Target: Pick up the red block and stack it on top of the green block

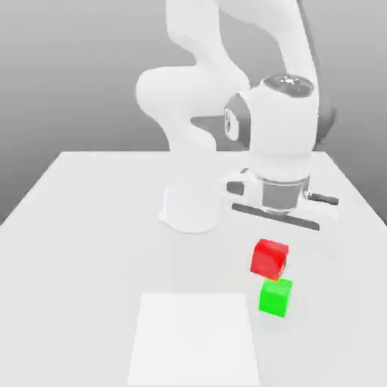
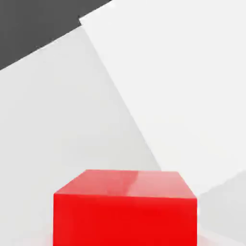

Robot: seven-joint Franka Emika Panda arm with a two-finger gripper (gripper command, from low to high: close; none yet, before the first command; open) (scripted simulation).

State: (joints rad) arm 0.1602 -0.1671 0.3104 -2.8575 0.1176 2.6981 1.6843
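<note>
Stacking appears nearly complete: red block point(image 1: 269, 258) is held above green block point(image 1: 275, 297), offset toward the robot base. Gripper fingers are closed on the red block. Remaining: line the red block up over the green block, lower it and let go.

The red block point(image 1: 270, 258) hung between the gripper's fingers above the green block point(image 1: 276, 297), the hand's body close above them. The robot base point(image 1: 190, 208) stood behind. A flat white sheet point(image 1: 195, 340) lay beside the blocks; the bench point(image 1: 83, 227) spread open toward the exterior view's left.
</note>
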